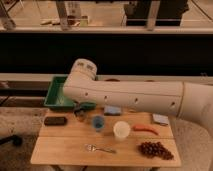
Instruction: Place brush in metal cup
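Dull grey metal cup (80,113) sits directly beneath the claw (81,106)

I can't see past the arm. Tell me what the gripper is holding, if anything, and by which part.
It cannot be told. The gripper sits high behind the white arm, just left of the blue cup, mostly hidden. No brush shows.

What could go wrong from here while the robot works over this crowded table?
The gripper hangs high by the green tray, mostly hidden under the arm, so what it holds cannot be checked. The blue cup and white cup stand close by, so a careless move down might knock one over.
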